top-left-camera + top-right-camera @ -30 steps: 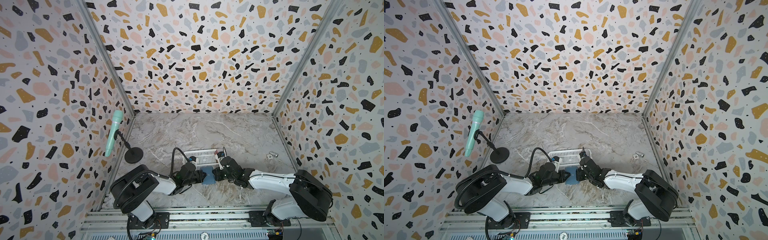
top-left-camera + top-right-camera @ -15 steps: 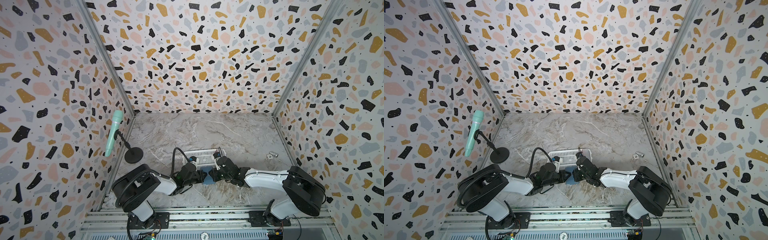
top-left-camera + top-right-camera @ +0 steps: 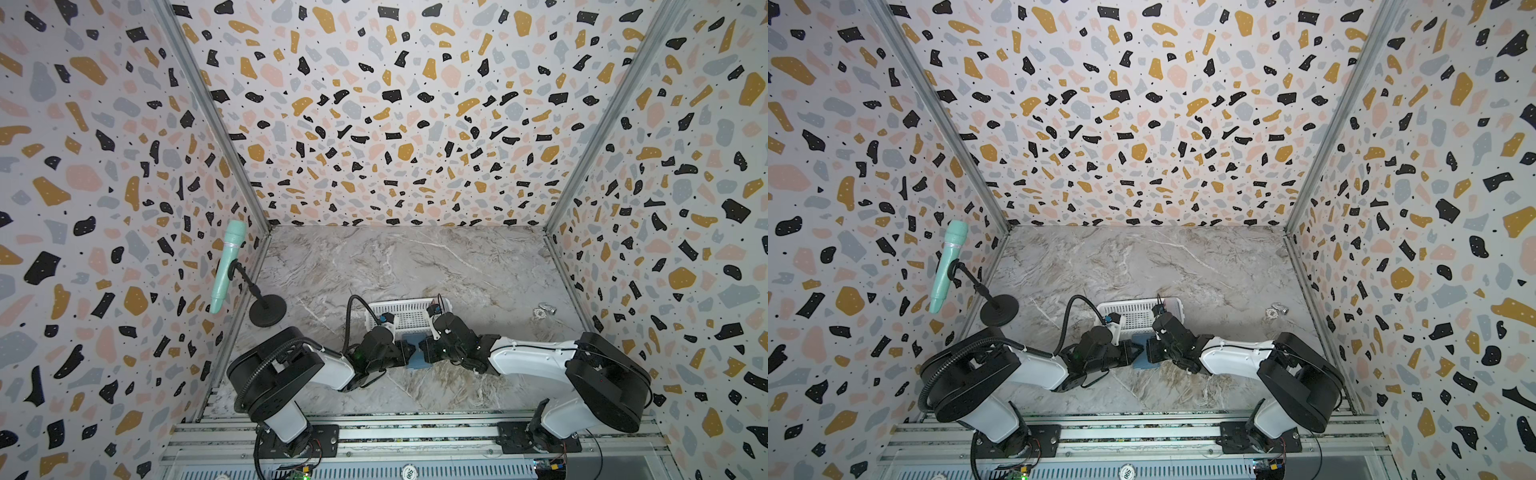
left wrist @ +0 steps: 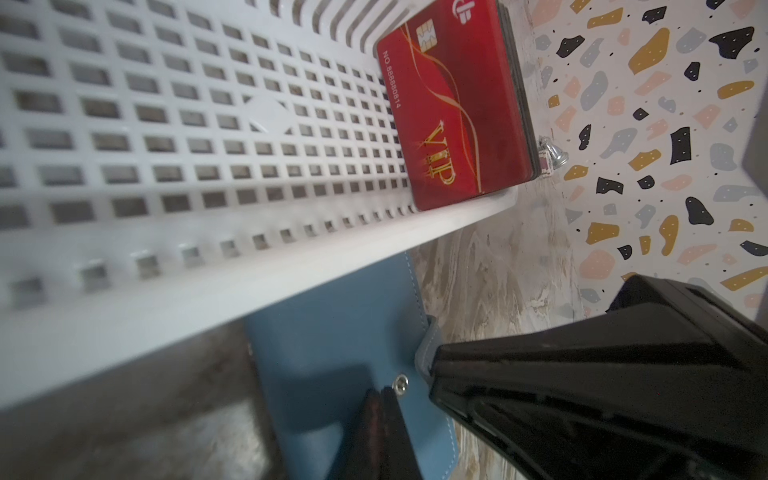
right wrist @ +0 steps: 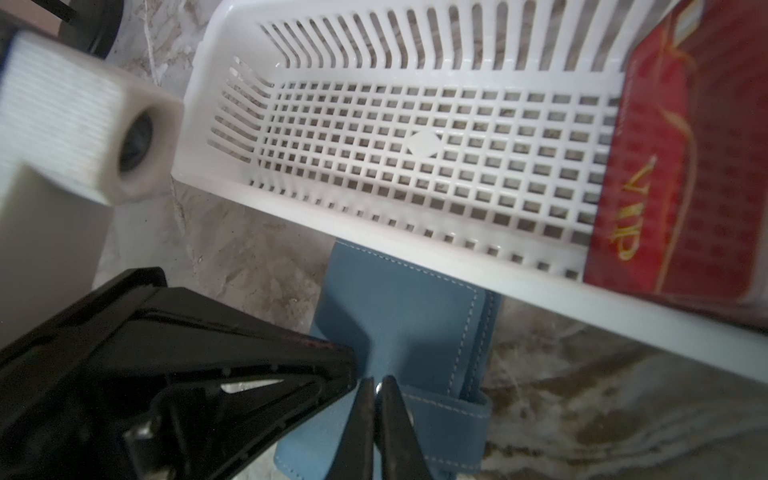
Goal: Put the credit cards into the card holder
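You're looking at a card holder [image 4: 332,332] of matt, leather-like blue-grey material with pale stitching and a shiny metal snap [image 4: 401,383]. The credit cards [image 4: 453,112] are glossy red plastic, the basket [image 4: 291,266] smooth white perforated plastic, the table [image 4: 498,270] smooth and marble-patterned, and the fingers [image 5: 357,428] black plastic.

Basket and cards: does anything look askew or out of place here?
The credit cards lean as a stack against one end of the white basket, not lying flat. A small metal piece lies stray on the table, apart from everything else.
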`<control>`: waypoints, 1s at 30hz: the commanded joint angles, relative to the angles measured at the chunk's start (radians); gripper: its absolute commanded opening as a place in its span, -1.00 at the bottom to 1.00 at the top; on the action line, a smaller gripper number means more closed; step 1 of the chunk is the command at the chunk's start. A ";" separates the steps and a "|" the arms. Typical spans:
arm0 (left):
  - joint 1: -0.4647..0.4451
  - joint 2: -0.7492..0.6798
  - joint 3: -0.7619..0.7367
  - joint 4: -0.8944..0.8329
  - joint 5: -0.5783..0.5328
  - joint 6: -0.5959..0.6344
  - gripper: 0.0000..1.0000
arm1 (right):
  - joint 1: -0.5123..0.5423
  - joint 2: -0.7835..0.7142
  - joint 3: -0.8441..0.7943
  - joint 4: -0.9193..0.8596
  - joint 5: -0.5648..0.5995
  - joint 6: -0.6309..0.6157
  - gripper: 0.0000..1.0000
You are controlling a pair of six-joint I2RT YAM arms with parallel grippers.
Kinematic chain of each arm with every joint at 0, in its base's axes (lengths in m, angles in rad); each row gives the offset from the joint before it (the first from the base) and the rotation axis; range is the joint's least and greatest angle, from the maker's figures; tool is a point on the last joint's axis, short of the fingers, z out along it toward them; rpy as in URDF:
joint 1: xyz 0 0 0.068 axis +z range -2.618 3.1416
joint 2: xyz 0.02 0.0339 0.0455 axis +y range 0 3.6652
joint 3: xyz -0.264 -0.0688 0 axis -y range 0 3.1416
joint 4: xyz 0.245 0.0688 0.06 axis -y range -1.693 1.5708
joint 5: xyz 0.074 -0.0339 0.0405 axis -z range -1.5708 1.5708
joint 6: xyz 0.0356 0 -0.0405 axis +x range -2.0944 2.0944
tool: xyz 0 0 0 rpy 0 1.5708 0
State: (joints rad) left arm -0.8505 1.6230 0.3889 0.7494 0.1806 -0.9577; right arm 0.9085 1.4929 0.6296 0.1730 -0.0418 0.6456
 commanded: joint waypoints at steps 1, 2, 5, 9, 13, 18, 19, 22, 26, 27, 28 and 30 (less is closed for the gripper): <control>-0.014 0.023 -0.015 -0.024 0.006 -0.004 -0.99 | 0.007 -0.023 0.008 -0.016 0.033 0.003 -0.86; -0.015 0.024 -0.015 -0.022 0.008 -0.004 -0.99 | 0.007 -0.025 0.010 -0.016 0.037 0.002 -0.88; -0.019 0.028 -0.012 -0.022 0.007 -0.005 -0.99 | 0.007 -0.027 0.017 -0.020 0.043 0.000 -0.89; -0.021 0.028 -0.016 -0.023 0.002 -0.006 -1.00 | 0.015 -0.037 0.037 -0.066 0.070 -0.009 -0.73; -0.021 0.025 -0.021 -0.023 -0.001 -0.006 -0.99 | 0.037 -0.051 0.071 -0.164 0.121 -0.029 -0.62; -0.021 0.026 -0.024 -0.014 -0.003 -0.007 -1.00 | 0.059 -0.053 0.104 -0.251 0.170 -0.046 -0.53; -0.021 0.028 -0.024 -0.011 -0.001 -0.007 -1.00 | 0.065 -0.049 0.111 -0.264 0.176 -0.049 -0.50; -0.020 0.029 -0.024 -0.002 0.002 -0.010 -1.00 | 0.078 -0.030 0.135 -0.296 0.195 -0.056 -0.42; -0.021 0.029 -0.025 0.003 0.003 -0.010 -1.00 | 0.098 0.005 0.177 -0.335 0.232 -0.064 -0.39; -0.021 0.028 -0.025 0.004 0.003 -0.011 -1.00 | 0.102 0.014 0.187 -0.347 0.245 -0.065 -0.39; -0.021 0.028 -0.027 0.005 0.003 -0.012 -1.00 | 0.105 0.024 0.196 -0.357 0.257 -0.067 -0.39; -0.021 0.028 -0.032 0.015 0.002 -0.016 -1.00 | 0.117 0.044 0.215 -0.380 0.291 -0.070 -0.40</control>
State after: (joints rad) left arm -0.8604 1.6295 0.3824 0.7727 0.1764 -0.9657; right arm 1.0122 1.5208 0.8070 -0.1295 0.1802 0.5922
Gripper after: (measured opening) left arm 0.041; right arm 0.304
